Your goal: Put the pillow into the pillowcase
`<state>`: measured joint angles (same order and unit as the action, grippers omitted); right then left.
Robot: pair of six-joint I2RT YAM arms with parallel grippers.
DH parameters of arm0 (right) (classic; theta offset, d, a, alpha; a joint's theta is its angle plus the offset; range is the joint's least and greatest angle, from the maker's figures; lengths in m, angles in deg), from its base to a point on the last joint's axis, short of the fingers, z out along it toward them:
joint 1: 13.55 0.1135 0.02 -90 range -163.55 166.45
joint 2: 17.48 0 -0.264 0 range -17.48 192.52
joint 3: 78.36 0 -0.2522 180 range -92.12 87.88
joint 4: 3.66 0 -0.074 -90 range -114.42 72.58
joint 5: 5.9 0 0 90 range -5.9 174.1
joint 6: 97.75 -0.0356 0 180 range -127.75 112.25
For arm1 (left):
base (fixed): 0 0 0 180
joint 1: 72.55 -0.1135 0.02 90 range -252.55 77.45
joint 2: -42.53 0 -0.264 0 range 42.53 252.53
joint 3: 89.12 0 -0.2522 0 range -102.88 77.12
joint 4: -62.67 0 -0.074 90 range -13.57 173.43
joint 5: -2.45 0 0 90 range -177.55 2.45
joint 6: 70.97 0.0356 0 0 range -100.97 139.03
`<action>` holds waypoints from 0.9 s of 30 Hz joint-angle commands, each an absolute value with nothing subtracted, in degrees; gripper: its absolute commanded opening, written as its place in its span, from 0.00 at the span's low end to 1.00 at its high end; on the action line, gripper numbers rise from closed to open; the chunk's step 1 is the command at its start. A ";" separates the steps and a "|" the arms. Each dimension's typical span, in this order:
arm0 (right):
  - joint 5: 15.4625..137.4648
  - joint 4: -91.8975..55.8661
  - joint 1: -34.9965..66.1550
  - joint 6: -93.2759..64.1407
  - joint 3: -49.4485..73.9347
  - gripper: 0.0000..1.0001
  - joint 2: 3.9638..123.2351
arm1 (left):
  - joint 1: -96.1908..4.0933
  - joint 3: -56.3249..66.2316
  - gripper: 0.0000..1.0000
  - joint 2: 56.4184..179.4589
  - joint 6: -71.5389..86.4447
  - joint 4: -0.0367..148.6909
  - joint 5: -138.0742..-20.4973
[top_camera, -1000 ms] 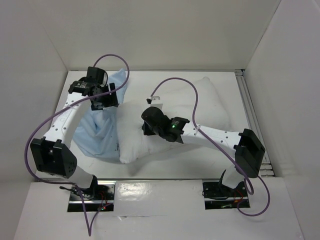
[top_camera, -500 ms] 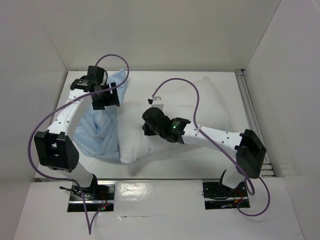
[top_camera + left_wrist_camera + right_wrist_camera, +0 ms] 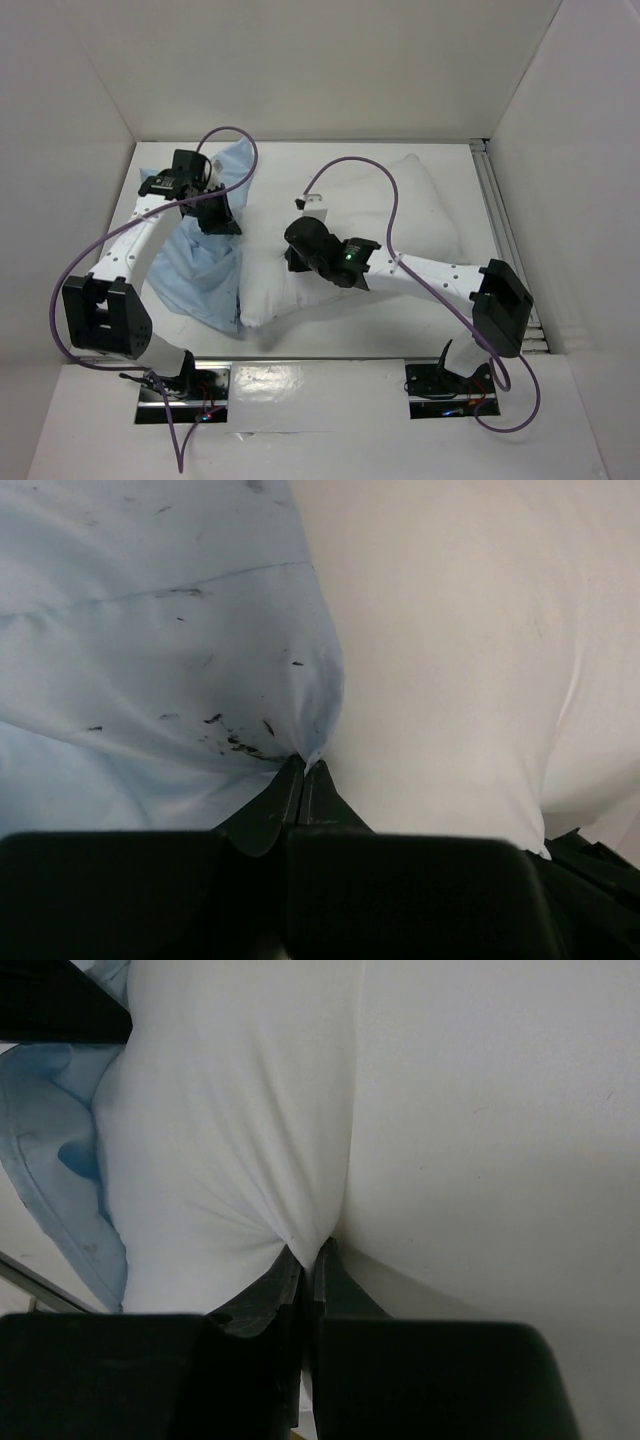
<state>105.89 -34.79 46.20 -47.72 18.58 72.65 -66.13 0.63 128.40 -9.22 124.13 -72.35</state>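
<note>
Pillowcase (image 3: 150, 630) pinched in left claw (image 3: 303, 770), pillow (image 3: 450, 630) beside

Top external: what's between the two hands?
Only fabric in that view: pillowcase edge at the left hand, then bare white pillow up to the right hand.
</note>
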 commanded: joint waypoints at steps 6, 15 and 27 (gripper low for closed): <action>109.51 -32.45 49.46 -48.89 17.75 0.00 75.24 | -66.04 -6.45 0.00 129.10 -9.80 125.73 -72.69; 112.93 -33.06 52.28 -49.41 15.63 0.00 78.50 | -66.04 -8.48 0.00 128.58 -12.08 124.07 -72.69; 115.66 -32.54 52.80 -49.41 17.91 0.00 77.36 | -66.04 -12.43 0.00 127.96 -9.53 125.55 -77.43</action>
<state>114.08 -32.77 51.68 -47.98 16.70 76.84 -66.13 -9.11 129.18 -10.94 125.38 -75.12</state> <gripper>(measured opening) 0.048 0.031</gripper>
